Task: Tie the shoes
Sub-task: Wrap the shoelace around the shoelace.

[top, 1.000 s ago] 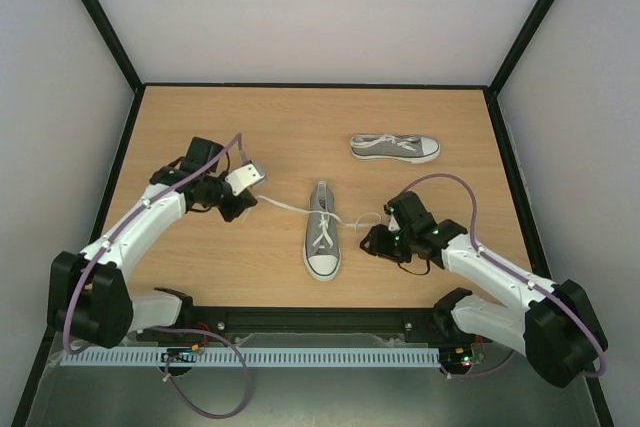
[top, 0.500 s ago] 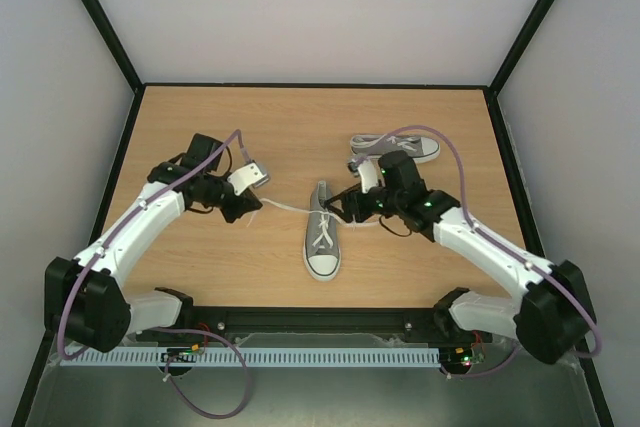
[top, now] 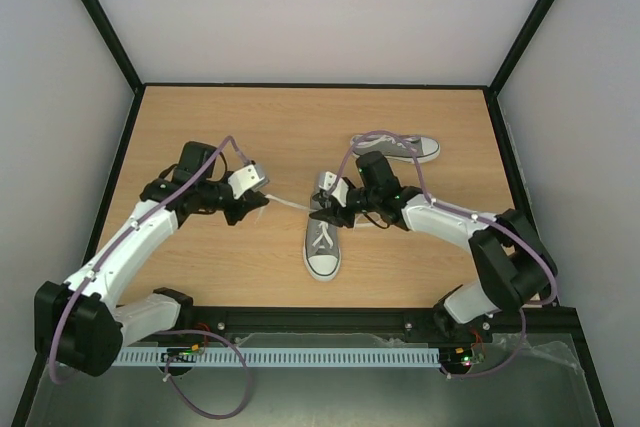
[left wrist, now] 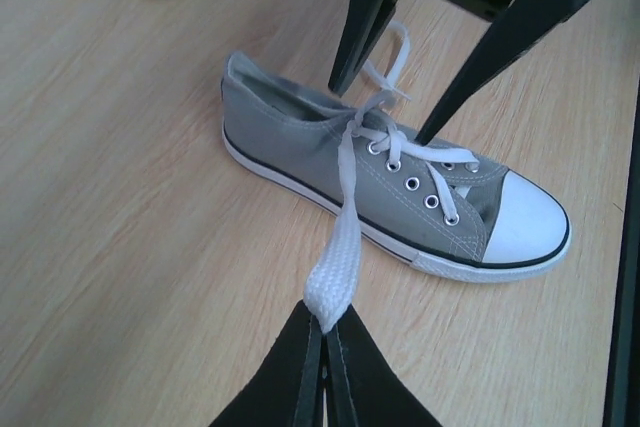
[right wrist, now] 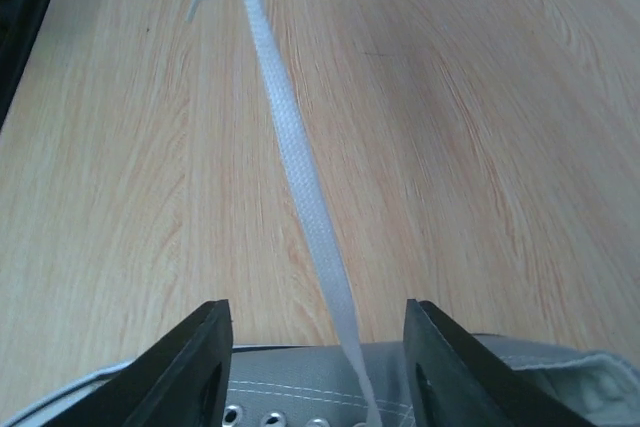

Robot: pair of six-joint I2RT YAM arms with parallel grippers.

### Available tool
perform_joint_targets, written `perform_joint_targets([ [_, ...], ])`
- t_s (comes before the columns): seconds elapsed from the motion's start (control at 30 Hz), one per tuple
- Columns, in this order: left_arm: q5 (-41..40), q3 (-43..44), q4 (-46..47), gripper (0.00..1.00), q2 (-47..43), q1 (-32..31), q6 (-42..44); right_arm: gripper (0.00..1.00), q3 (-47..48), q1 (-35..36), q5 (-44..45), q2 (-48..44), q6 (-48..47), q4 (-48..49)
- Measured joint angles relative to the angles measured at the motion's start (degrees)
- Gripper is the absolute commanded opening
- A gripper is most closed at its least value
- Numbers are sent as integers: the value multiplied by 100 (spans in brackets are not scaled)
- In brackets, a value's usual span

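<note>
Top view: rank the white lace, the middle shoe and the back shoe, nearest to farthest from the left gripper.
1. White lace: pinched in the left gripper, running right.
2. Middle shoe: centre, to its right.
3. Back shoe: far right.

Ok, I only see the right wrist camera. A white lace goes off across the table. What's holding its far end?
Observer: The left claw is shut on the white lace, which is stretched out from the shoe.
Child: Is there another shoe?
Observer: Yes, a second grey sneaker lies farther back on the table, apart from yours.
Child: Which way does mine point?
Observer: The near sneaker has its white toe cap pointing toward the table's near edge.
</note>
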Motion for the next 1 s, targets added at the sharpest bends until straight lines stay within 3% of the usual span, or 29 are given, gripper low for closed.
perform_joint_targets([
  [0.17,249,-254,332,2,-251,-63,103,41,0,0,-61,203,-339,170],
  [0.33,424,-481,739,2,-321,-170,-37,26,2,0,-129,501,-391,236],
  [0.57,669,-525,1064,2,-393,-188,-470,18,2,0,-66,654,-297,586],
  [0.7,780,-540,1213,2,-448,-260,-699,1,2,0,15,682,-245,767],
  [0.9,800,-658,1314,2,-483,-535,-706,1,-116,-31,179,671,-149,1023],
  [0.97,658,-820,1515,2,-496,-953,-664,1,-205,-57,177,664,-94,1088],
  [1.0,605,-907,1622,8,-490,-1191,-627,1,-234,-66,177,664,-70,1097],
])
